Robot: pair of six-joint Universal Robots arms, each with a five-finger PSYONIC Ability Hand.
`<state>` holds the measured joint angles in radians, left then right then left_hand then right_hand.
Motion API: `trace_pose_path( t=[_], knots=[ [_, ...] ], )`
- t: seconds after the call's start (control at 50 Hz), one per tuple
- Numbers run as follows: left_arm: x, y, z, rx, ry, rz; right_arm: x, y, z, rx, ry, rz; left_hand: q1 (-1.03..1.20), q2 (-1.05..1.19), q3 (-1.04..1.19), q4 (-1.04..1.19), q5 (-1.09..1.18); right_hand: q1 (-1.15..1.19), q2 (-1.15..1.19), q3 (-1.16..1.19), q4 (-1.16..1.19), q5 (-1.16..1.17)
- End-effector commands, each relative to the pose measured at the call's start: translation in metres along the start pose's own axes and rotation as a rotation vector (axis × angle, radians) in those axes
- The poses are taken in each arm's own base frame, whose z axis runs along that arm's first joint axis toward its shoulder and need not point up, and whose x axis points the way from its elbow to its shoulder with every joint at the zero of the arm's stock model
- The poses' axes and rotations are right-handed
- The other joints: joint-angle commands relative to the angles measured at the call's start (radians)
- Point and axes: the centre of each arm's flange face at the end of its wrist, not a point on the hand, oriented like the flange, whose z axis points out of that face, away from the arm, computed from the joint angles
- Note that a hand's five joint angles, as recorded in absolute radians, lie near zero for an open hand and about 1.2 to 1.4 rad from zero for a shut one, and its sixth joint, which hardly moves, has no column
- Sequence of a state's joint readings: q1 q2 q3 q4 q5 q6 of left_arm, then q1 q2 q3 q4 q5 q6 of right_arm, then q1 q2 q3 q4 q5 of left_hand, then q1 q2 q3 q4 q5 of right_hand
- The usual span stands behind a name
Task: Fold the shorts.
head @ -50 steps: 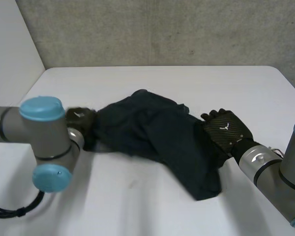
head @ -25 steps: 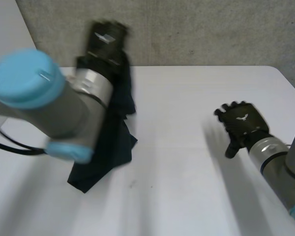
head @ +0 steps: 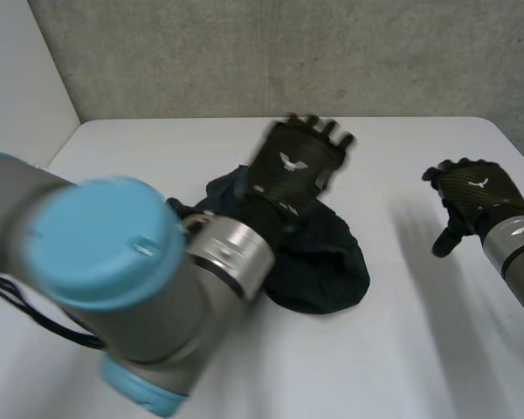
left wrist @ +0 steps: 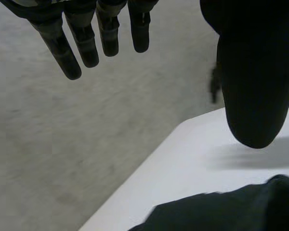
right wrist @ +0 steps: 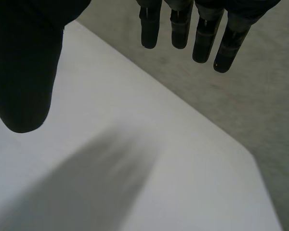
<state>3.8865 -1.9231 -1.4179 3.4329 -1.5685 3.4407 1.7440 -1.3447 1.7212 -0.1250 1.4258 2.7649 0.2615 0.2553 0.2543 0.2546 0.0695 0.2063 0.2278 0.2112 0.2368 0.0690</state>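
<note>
The dark shorts (head: 319, 262) lie bunched in a heap at the middle of the white table (head: 157, 148). My left hand (head: 295, 166) hovers above the heap with fingers straight and spread, holding nothing; its wrist view shows the fingers (left wrist: 82, 41) and thumb (left wrist: 255, 86) apart, with an edge of the shorts (left wrist: 221, 211) below. My right hand (head: 473, 194) is raised over the table's right side, well clear of the shorts, open. Its fingers (right wrist: 183, 26) and thumb (right wrist: 24, 67) hang straight above bare table.
A grey wall (head: 288, 52) rises right behind the table's far edge. My left arm's blue-capped joint (head: 105, 253) bulks large at the near left, hiding the shorts' left part.
My left hand swung the shorts up to the left, brought them back to the middle and let go. The right hand released the cloth and drew away to the right.
</note>
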Motion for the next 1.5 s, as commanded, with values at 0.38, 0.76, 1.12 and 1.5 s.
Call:
trace_pose_path(
  t=[0.38,0.76,1.12,1.5],
  knots=[
    [-0.098,0.042,-0.043,-0.223,-0.279,-0.086,-0.091,0.015,0.011,-0.070,-0.374,0.223,-0.013,-0.007,-0.006,-0.006,0.005,0.225,0.203,0.220,0.194,0.187],
    [-0.108,0.069,-0.064,-0.312,-0.331,-0.099,0.004,-0.007,0.104,0.057,0.023,-0.074,-0.022,-0.015,-0.014,-0.015,-0.004,1.190,1.168,1.185,1.159,1.153],
    [-0.105,0.079,-0.062,-0.335,-0.321,-0.126,-0.008,-0.071,0.052,0.164,0.001,-0.174,-0.022,-0.015,-0.014,-0.015,-0.004,-0.032,-0.053,-0.037,-0.062,-0.069],
    [-0.097,0.110,-0.057,-0.397,-0.304,-0.141,-0.123,-0.032,-0.056,-0.119,-0.379,0.178,-0.013,-0.007,-0.006,-0.006,0.005,-0.032,-0.053,-0.037,-0.062,-0.069]
  ],
)
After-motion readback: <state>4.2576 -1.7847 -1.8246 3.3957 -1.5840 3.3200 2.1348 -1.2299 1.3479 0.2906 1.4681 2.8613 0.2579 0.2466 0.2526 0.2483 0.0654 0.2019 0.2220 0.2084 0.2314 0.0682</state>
